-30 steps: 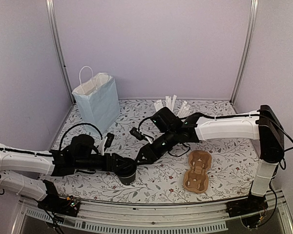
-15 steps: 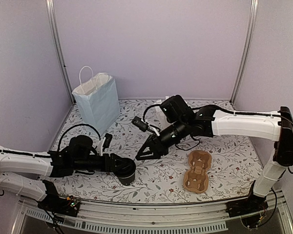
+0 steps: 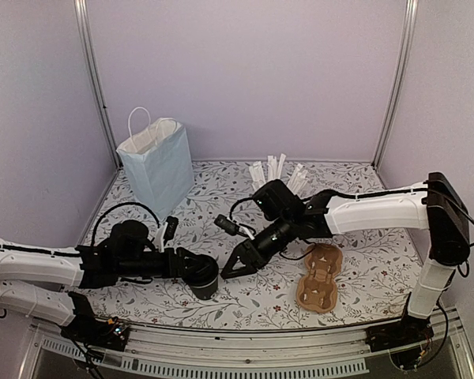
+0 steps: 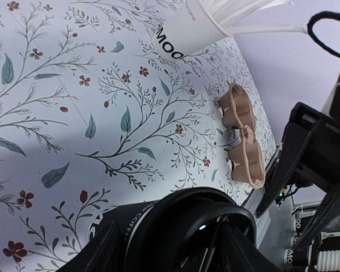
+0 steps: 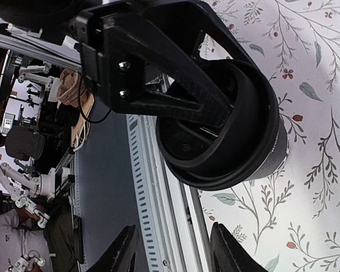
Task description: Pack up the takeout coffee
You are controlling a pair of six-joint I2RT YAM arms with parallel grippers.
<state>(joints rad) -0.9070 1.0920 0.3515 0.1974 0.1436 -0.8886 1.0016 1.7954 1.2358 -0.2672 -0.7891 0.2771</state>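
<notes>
Left gripper (image 3: 197, 270) clamped on the lid rim of the takeout coffee (image 5: 243, 141), which stands upright on the table (image 3: 249, 304) near the front edge, likely to steady it. Right gripper (image 3: 231, 269) just beside it, fingers apart and empty, probably lined up for a handover toward the cup carrier (image 3: 319, 276) or paper bag (image 3: 156, 162).

The lid (image 5: 215, 153) on the cup (image 3: 206, 284) looked glossy black plastic; the tray (image 3: 319, 278) was rough brown pulp, the bag (image 3: 158, 170) matt paper.

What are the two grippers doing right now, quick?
Left gripper: fingers closed on the rim of the coffee cup's black lid.
Right gripper: fingers open, holding nothing, beside the cup.
</notes>
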